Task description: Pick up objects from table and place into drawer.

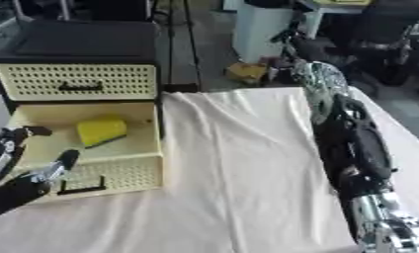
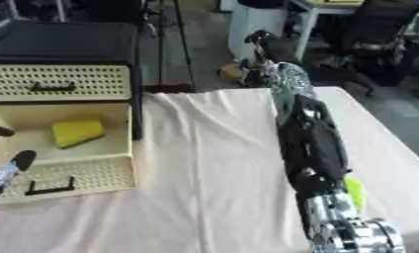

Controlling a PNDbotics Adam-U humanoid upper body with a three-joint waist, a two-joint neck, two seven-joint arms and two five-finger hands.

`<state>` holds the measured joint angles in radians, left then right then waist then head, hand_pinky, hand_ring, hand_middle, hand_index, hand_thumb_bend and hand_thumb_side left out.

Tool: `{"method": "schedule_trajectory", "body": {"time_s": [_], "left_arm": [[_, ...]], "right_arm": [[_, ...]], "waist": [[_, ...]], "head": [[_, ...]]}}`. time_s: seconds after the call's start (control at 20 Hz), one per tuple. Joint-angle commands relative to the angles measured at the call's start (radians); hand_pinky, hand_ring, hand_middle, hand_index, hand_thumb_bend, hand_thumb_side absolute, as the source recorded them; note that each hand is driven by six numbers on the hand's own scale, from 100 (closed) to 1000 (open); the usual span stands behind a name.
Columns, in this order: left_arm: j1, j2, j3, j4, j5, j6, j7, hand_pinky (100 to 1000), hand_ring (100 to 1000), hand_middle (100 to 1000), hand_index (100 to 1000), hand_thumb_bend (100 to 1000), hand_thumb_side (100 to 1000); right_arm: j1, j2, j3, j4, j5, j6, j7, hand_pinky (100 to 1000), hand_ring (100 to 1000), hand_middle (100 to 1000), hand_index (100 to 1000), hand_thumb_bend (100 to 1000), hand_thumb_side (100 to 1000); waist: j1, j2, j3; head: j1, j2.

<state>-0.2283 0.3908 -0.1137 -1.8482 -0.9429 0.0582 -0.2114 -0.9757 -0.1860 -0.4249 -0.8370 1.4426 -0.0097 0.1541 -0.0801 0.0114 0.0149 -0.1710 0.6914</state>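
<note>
Left robot hand (image 1: pixel 22 180) beside drawer (image 1: pixel 118 170); yellow block (image 1: pixel 101 130) inside.

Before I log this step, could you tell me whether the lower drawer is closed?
No, the lower drawer is pulled out, and a yellow block lies inside it.

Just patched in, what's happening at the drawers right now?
The lower cream perforated plastic drawer is pulled open with a yellow block-shaped object lying inside. The left hand sits at the drawer's front, fingers near its black handle. The right arm stretches across the white cloth-covered table, its hand near the far edge.
</note>
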Motion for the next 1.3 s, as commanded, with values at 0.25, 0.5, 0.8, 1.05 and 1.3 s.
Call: {"method": "schedule_trajectory", "body": {"time_s": [0.25,0.5,0.8,1.05,1.3], "left_arm": [[-0.004,0.009,0.010,-0.028,-0.001,-0.005,-0.021,100,100,100,780,501,1000],[0.001,0.011,0.012,-0.029,-0.006,-0.007,-0.029,100,100,100,780,498,1000],[0.007,0.014,0.013,-0.031,-0.009,-0.010,-0.035,100,100,100,780,497,1000],[0.010,0.015,0.013,-0.034,-0.011,-0.012,-0.038,100,100,100,781,496,1000],[0.012,0.016,0.013,-0.035,-0.015,-0.015,-0.041,100,100,100,781,496,1000]], "right_arm": [[-0.032,-0.076,-0.059,0.096,0.050,0.130,-0.001,950,1000,931,893,113,237],[-0.008,-0.106,-0.066,0.159,0.034,0.196,-0.030,945,1000,923,895,127,287],[0.019,-0.144,-0.039,0.256,-0.038,0.235,-0.084,930,1000,911,895,154,349],[0.034,-0.168,0.010,0.350,-0.119,0.247,-0.154,925,1000,910,895,156,366],[0.040,-0.184,0.076,0.454,-0.213,0.249,-0.238,920,1000,910,895,155,377]], "waist": [[0.005,-0.013,0.004],[0.001,-0.015,0.005],[-0.002,-0.016,0.001],[-0.002,-0.017,-0.001],[-0.001,-0.017,-0.002]], "head": [[-0.005,-0.001],[-0.005,0.001],[-0.003,0.003],[-0.003,0.005],[-0.008,0.006]]}}
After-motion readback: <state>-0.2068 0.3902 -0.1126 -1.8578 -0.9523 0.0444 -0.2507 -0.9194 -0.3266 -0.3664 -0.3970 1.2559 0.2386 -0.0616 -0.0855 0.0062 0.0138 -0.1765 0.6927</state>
